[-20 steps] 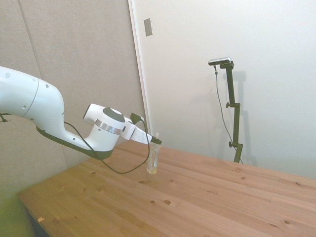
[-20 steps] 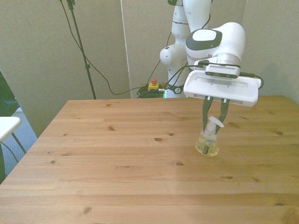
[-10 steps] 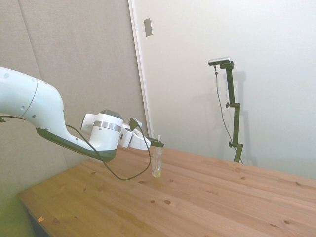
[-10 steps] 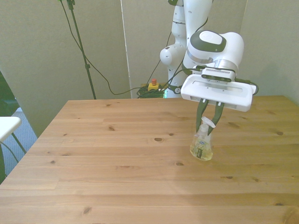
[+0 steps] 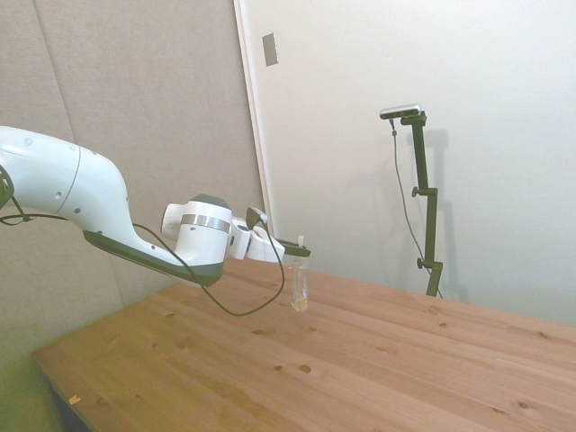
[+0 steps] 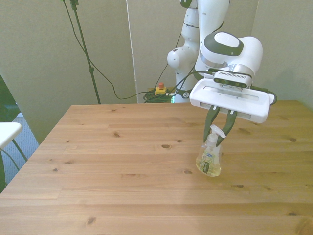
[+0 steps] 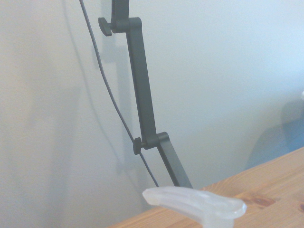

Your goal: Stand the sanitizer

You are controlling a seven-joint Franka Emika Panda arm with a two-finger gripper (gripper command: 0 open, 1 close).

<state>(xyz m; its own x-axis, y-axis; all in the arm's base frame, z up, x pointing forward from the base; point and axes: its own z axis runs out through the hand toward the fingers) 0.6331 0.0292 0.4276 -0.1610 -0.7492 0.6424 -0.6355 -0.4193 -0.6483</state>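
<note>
The sanitizer (image 6: 209, 160) is a small clear bottle of pale yellow liquid with a white pump. It hangs nearly upright, leaning slightly, in the right half of the wooden table (image 6: 122, 166). My gripper (image 6: 218, 137) reaches in nearly level, tilted slightly down, and is shut on the sanitizer's neck, just under the pump. In the side view the sanitizer (image 5: 299, 288) has its base at or just above the boards below my gripper (image 5: 298, 258); I cannot tell whether it touches. Of the sanitizer, the wrist view shows only the pump's white nozzle (image 7: 194, 202) from close by.
A white object (image 6: 7, 132) pokes in beyond the table's edge at the front view's left. Cables and a small red-buttoned box (image 6: 160, 89) lie on the floor behind the table. A wall stands close behind the table in the side view.
The gripper has carried the sanitizer toward the front camera and slightly to the front view's left. In the side view it has moved right. The grip has not changed.
</note>
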